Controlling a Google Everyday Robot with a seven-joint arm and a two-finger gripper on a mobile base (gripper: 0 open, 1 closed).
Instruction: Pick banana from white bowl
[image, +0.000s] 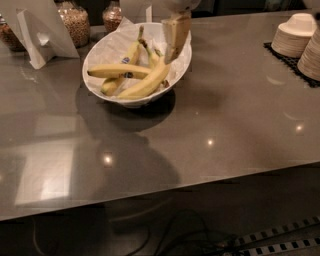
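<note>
Banana: the thick, strongly curved yellow banana (148, 82) lies in the near right part of the bowl, stem rising toward the back.
White bowl: its tilted rim (92, 62) and crinkled paper lining probably let the fruit settle toward the low near side.
Neighbours: a slimmer straight banana (116, 71) lies crosswise beside it, with blue-stickered bananas (131, 56) behind.
Gripper: it (174, 42) hangs over the bowl's right side, likely lined up for a descent; whether it is spread or closed cannot be told.
Relation: the banana's stem end is just beneath the gripper, and its body curves away toward the viewer.
Surroundings: grey countertop (225, 130), stacked pale bowls (295, 35) well apart.
</note>
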